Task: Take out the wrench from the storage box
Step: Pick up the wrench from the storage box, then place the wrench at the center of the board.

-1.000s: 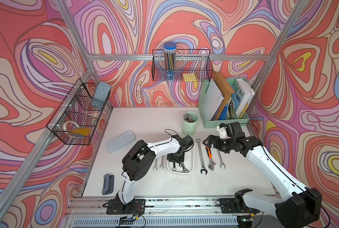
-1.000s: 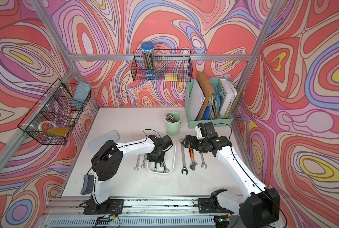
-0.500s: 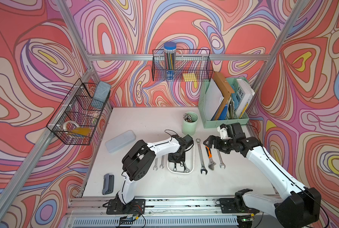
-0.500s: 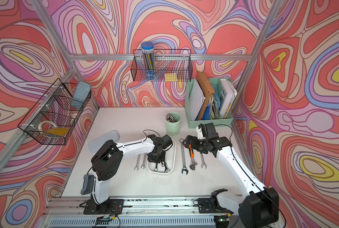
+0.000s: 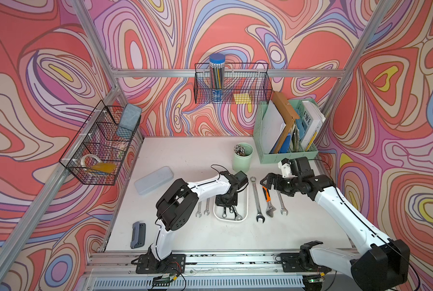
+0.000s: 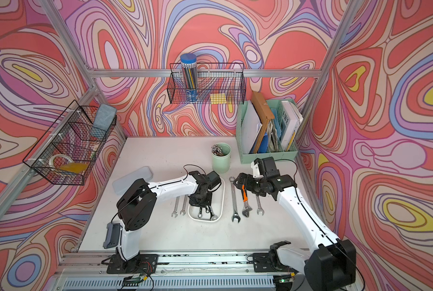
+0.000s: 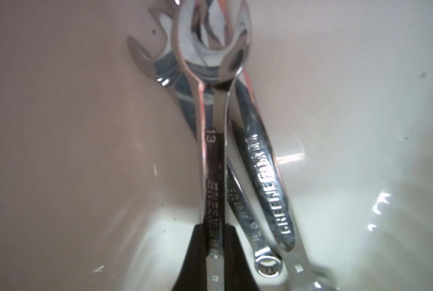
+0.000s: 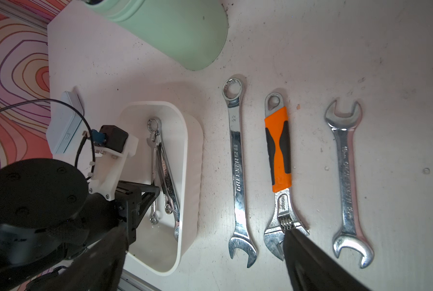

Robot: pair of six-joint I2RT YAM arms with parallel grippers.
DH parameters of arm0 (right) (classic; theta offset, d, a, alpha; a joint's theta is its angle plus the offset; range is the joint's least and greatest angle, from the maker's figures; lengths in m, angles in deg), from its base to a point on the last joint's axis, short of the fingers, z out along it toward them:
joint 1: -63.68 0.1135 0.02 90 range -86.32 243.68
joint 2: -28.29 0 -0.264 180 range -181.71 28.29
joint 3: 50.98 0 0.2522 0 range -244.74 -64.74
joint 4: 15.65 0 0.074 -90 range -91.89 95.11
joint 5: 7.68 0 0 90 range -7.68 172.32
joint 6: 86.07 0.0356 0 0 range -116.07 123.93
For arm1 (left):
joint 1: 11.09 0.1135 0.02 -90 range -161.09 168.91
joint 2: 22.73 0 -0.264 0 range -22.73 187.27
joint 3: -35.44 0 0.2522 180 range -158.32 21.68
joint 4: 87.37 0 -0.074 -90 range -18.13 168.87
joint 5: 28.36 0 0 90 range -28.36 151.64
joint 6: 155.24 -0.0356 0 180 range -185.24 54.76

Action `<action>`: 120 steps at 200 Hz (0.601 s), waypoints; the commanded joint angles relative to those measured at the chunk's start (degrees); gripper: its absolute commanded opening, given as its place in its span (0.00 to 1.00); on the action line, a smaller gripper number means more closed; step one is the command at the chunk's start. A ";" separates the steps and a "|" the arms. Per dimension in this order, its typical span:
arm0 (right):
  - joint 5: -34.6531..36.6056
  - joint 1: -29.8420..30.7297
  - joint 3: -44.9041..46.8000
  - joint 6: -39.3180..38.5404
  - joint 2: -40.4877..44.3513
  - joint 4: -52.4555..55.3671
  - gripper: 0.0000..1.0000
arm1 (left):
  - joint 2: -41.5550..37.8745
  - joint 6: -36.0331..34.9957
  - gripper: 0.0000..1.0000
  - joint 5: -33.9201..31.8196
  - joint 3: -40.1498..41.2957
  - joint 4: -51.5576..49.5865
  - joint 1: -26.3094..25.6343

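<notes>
The wrench [image 7: 211, 156] marked 13 is pinched by the left gripper [image 7: 214, 248] low in the frame, inside the storage box [image 7: 59, 176]. Overlapping wrenches [image 7: 267, 181] could be dragged along. The right gripper [image 5: 268, 181] is spread wide.

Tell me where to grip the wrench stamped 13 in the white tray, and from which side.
Grip the 13 wrench on its straight shank behind the open head, from above, jaws across its narrow edges. It lies on top of the other wrenches in the storage box, so those edges look free; the left gripper is shut there.
</notes>
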 commanded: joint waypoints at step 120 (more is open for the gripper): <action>-0.50 -0.30 -2.12 -0.31 1.17 0.60 0.98 | -15.77 -9.19 0.00 -6.18 -2.79 -11.06 6.11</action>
